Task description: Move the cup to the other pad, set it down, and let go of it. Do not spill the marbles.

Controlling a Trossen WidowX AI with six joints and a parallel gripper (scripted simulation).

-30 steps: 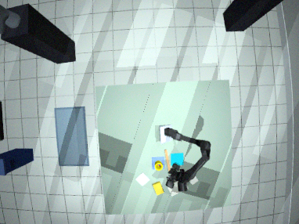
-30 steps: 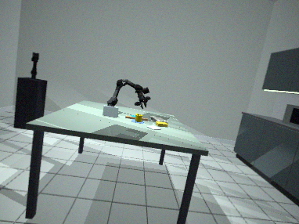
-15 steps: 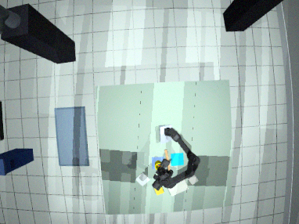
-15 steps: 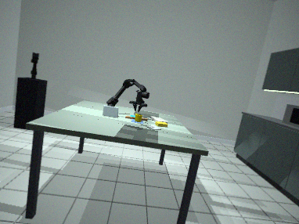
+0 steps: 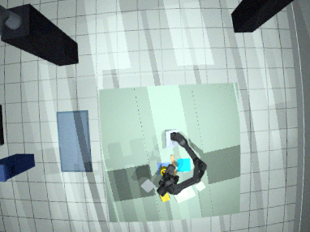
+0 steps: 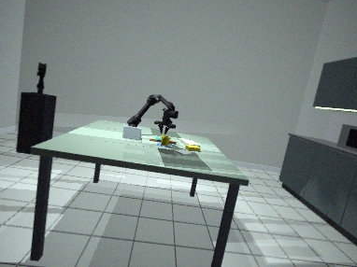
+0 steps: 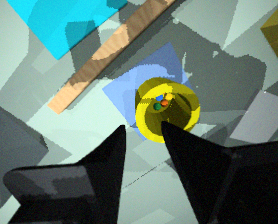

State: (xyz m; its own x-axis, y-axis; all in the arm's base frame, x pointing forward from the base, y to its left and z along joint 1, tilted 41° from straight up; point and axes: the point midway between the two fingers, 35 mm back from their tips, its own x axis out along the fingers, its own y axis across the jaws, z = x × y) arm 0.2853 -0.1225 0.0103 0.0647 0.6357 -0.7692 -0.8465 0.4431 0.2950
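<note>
Pale tiled flooring and plain grey walls surround a four-legged worktop [image 6: 93,142] with a smooth, light green top crossed by bands of shadow. On it stands the cup [image 7: 167,109], a short yellow cylinder with a thick round rim, upright on a flat, square, pale blue pad [image 7: 131,87]. Inside the cup lie small round marbles [image 7: 164,102], one green, one orange, one yellowish, one blue, clustered on its floor. Just beyond the pad a thin wooden slat [image 7: 110,51] lies flat on a slant, and past that is a brighter cyan square, the other pad [image 7: 65,17], also flat and matte. A grey square tile [image 7: 260,117] lies to the cup's right, and a blocky yellow piece [image 6: 192,147] sits just beyond it. The black jointed arm arches over from its pale base block [image 6: 132,133]. Its gripper [image 7: 142,134] hangs above the cup, its dark angular fingers set fairly narrow with nothing between them; in the wrist view the right fingertip overlaps the cup's near rim, though contact cannot be judged.
</note>
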